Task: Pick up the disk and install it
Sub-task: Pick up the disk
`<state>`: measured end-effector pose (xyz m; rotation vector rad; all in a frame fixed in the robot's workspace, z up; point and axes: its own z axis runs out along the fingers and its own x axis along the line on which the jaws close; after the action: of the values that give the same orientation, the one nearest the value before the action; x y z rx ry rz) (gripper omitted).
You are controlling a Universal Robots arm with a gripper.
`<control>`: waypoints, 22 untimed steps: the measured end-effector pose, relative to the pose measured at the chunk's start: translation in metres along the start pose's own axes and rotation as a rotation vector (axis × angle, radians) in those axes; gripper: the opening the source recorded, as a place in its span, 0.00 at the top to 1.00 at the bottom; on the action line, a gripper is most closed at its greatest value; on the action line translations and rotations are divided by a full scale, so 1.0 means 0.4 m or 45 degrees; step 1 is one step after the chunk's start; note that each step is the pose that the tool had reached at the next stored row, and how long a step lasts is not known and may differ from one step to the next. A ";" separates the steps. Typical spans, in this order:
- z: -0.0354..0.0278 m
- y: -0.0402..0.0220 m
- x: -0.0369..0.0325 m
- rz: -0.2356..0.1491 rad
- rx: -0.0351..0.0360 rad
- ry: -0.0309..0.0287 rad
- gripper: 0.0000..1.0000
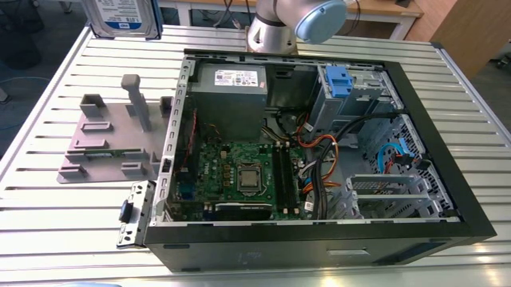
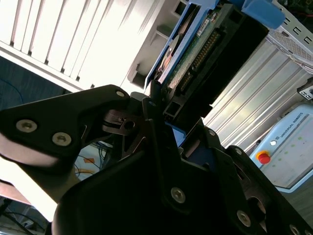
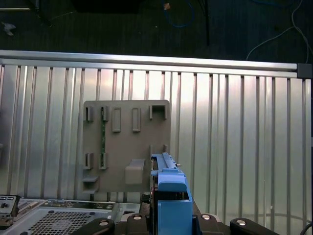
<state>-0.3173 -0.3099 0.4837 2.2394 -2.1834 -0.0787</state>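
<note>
Evidently we held the disk (image 1: 124,17) upright in our clenched gripper (image 2: 159,105), the computer case (image 1: 319,242) toward the exterior view's right.

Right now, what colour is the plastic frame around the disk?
Blue: the bracket on the disk shows best in the first wrist view.

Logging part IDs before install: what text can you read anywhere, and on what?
Disk label, white and blue: "WD"; fine print too small to read.
White sticker on the grey metal box: too blurred to read.
Lettering on the pale control box with a red button: too small to read reliably.
No other text can be quoted.
</note>
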 end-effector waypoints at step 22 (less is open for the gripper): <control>-0.001 -0.022 0.001 0.000 0.0000 0.0008 0.63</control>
<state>-0.3083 -0.3099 0.4837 2.2391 -2.1832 -0.0779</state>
